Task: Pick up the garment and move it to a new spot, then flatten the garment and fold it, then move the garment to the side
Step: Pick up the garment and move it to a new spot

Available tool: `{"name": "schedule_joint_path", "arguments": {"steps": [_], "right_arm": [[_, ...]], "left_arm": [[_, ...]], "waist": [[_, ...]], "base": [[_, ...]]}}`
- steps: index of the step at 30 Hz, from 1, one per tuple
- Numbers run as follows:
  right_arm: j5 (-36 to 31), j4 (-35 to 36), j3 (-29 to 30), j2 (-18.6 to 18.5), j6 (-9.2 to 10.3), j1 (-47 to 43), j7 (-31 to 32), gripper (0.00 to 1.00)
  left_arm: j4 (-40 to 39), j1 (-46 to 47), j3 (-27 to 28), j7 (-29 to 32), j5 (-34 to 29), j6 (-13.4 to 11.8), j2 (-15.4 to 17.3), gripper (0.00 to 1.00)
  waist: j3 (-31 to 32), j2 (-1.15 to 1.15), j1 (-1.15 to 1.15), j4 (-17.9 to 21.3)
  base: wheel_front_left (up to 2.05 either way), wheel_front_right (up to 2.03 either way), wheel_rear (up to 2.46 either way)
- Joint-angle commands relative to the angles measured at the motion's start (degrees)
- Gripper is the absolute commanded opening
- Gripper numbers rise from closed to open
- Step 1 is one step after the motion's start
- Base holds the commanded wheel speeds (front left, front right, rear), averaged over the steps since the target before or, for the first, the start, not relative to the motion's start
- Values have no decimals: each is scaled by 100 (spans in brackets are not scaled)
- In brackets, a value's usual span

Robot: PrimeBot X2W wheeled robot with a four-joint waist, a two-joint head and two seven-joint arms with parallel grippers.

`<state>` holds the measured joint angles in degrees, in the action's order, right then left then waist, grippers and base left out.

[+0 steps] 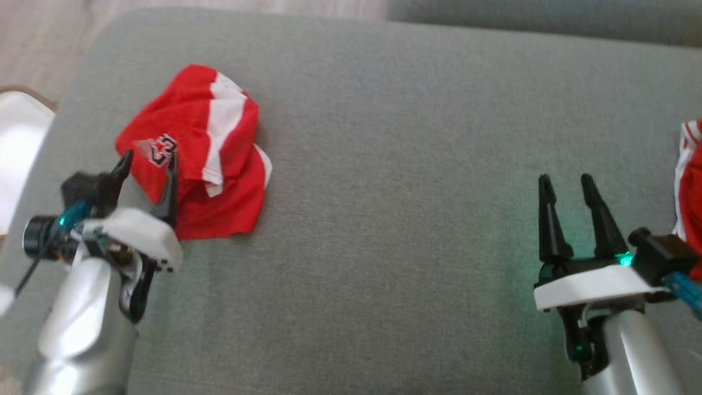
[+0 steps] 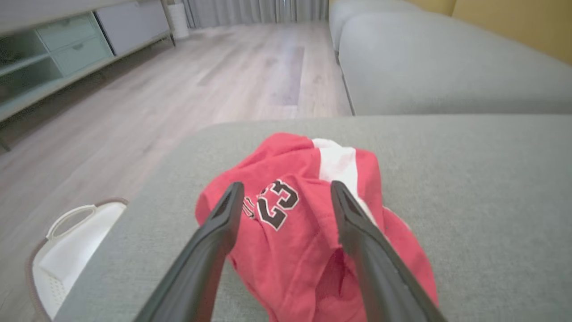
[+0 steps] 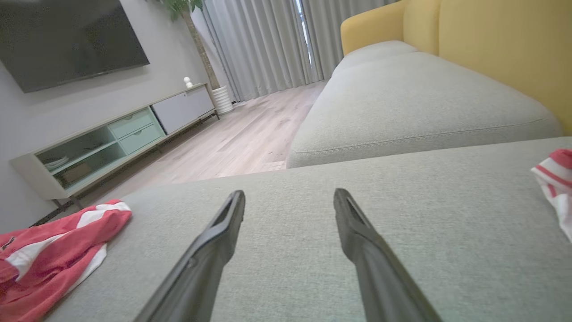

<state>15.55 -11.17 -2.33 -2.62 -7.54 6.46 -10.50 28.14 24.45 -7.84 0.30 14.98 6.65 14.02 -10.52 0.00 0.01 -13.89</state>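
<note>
The garment is a crumpled red piece with a white stripe and a black number print, lying on the left part of the grey sofa cushion. My left gripper hovers over its near left edge, open, fingers straddling the number print. In the left wrist view the garment lies between and beyond the spread fingers of the left gripper. My right gripper stands open above bare cushion at the right, holding nothing. In the right wrist view the right gripper points across the cushion, and the garment lies at the lower left.
A second red and white garment lies at the cushion's right edge, right of my right gripper. A white basket stands on the wooden floor beside the cushion's left edge. Another sofa seat and a TV cabinet lie beyond.
</note>
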Motion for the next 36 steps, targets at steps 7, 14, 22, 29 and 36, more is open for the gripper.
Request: {"name": "schedule_joint_path", "arguments": {"steps": [7,14,22,29,36], "right_arm": [[-64,388,-42,-26,5,331,68,100],[-36,388,-31,-26,5,396,40,100],[28,221,-80,-26,5,374,-24,100],[125,87,-158,-26,5,337,-78,100],[245,22,-236,-26,5,347,-153,100]], "left_arm": [[1153,1026,-443,1124,156,78,607,100],[1656,1300,-990,1360,753,82,752,0],[1067,1521,-1034,170,1420,83,661,0],[-193,1585,-935,-414,1828,61,391,0],[-1392,1501,-1112,-97,1948,-186,11,0]], "waist": [[-449,0,-1,355],[-552,0,-1,488],[-304,0,-1,555],[45,0,-1,683],[125,0,-1,994]], "base": [[0,0,0],[0,0,0],[0,0,0],[0,0,0],[0,0,0]]}}
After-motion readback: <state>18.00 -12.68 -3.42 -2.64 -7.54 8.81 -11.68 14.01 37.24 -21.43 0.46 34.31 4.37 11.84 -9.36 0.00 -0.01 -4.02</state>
